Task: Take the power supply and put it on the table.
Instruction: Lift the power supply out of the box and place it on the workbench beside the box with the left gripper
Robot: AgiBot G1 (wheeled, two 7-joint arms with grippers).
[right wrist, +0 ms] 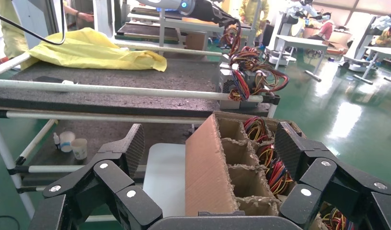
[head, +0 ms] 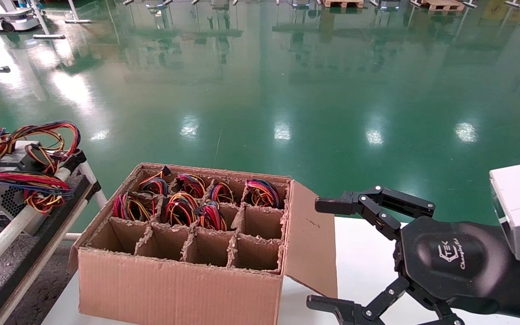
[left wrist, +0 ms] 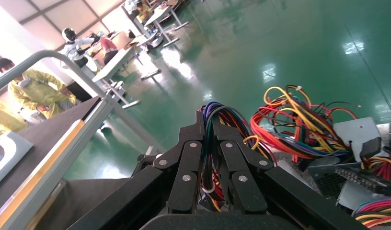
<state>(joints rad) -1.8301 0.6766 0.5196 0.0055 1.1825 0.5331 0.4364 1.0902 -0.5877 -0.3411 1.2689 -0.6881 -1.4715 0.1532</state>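
Inside divided box (head: 174,289) (far cells): wire coils (head: 179,208).

Power supply (head: 179,208), multicoloured wire coil uppermost, upright in box's middle cell.

The cardboard dividers (head: 188,234) are hiding every unit body inside the box (head: 174,289) — only wire coils (head: 179,208) are showing — and the frame edge is cutting off the right gripper's (head: 327,257) lower finger.

White table (head: 368,253) is occupied by divided cardboard box (head: 178,289) at 9 o'clock; flap open.
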